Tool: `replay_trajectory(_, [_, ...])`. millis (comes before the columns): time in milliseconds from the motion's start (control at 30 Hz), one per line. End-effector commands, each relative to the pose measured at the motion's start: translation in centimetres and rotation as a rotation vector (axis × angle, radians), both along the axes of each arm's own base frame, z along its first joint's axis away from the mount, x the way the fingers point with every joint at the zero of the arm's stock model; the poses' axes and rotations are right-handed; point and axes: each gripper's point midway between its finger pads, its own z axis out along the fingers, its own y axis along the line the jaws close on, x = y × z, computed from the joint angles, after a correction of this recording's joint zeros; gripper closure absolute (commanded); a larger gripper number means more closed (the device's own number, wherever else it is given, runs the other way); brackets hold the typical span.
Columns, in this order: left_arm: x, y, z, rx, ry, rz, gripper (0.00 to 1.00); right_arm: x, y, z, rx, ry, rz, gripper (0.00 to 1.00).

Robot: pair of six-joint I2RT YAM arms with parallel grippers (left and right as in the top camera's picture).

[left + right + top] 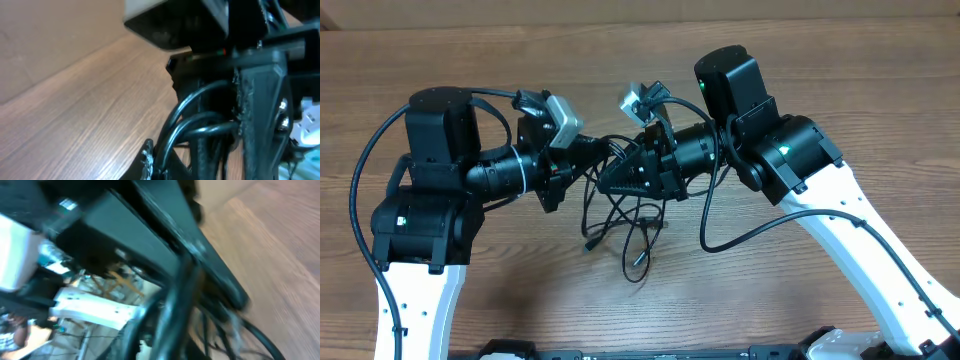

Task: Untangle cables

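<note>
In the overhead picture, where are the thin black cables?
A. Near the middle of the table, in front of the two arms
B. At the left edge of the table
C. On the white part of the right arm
A: the cables lie in loose loops on the wooden table near the middle of the view.

We see a wooden table (520, 290) in a warm brown finish, its long grain running from side to side in the overhead view. From the left wrist the grain runs slantwise, and behind the table's far edge rises a plain tan panel (45, 35), smooth and unmarked. From the right wrist we catch a blurred stretch of the same wood, with a pale tan surface (225, 192) at the upper edge; we cannot tell what that is
</note>
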Motion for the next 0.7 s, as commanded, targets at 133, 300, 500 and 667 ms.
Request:
replay_trajectory(133, [2.0, 1.3, 0.0, -0.026, 0.129, 0.213, 0.96, 3.3, -1.0, -2.9, -0.169, -0.056, -0.206, 0.61])
replay_trajectory(300, [1.9, 1.2, 0.1, -0.031, 0.127, 0.206, 0.96, 5.8, -2.0, -4.3, -0.266, -0.062, -0.364, 0.36])
replay_trajectory(500, [-0.2, -0.6, 1.9, -0.12, 0.112, 0.037, 0.96, 10.0, -5.0, -6.2, -0.414, -0.027, -0.69, 0.28])
replay_trajectory(667, [-1.7, -1.5, 3.2, -0.174, 0.099, -0.074, 0.96, 11.5, -6.6, -6.6, -0.467, -0.041, -0.817, 0.27])
